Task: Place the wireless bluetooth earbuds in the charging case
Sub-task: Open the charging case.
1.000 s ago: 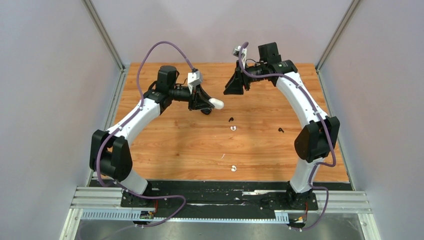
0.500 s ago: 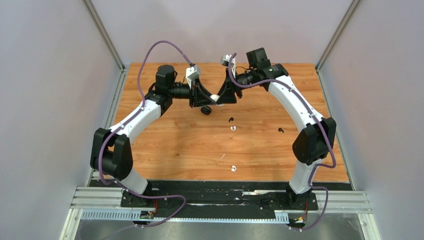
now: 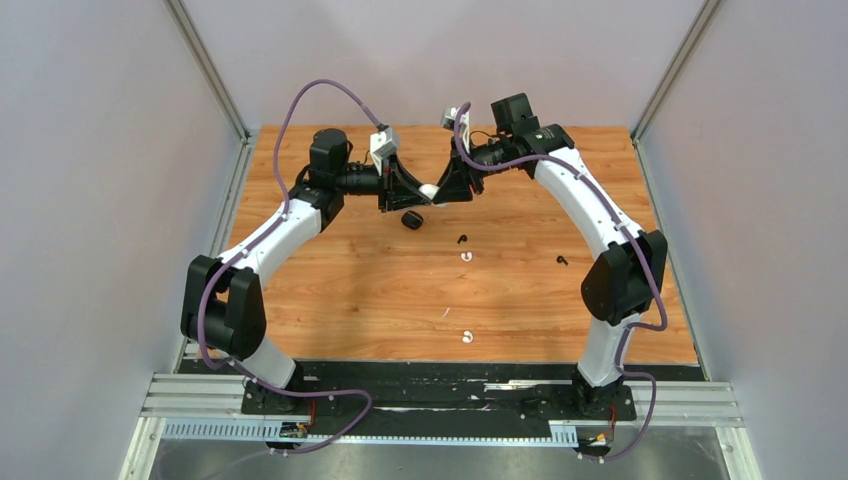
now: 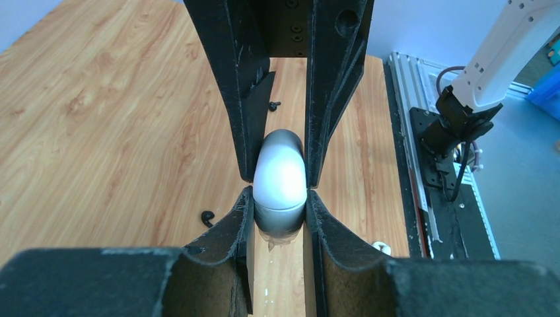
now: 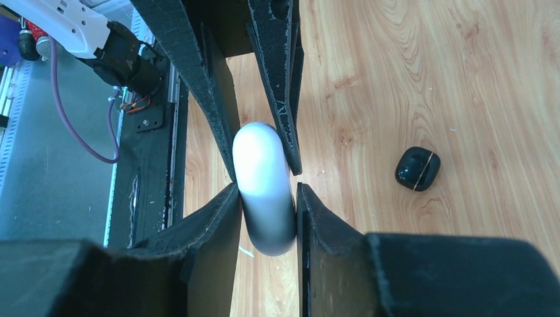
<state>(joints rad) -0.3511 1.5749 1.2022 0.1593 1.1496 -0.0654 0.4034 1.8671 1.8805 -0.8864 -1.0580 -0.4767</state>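
Observation:
My left gripper holds a white pebble-shaped charging case (image 3: 429, 190) above the far middle of the table. My left gripper (image 3: 413, 192) is shut on one end of the case (image 4: 280, 178), my right gripper (image 3: 447, 188) still part open around the other end (image 5: 264, 188). The left gripper (image 4: 279, 206) and right gripper (image 5: 264, 198) face each other, fingertips almost meeting. The case looks closed. On the wood lie a black earbud (image 3: 461, 240), a white earbud (image 3: 466, 256), another black one (image 3: 561, 261) and another white one (image 3: 466, 337).
A closed black charging case (image 3: 411, 220) lies on the table just below the grippers, also in the right wrist view (image 5: 417, 168). Grey walls stand on both sides and behind. A black base rail (image 3: 440, 390) runs along the near edge.
My right gripper moved a little left to the white case held by the left gripper, and its jaws began to close around it. The left gripper stayed shut on the case.

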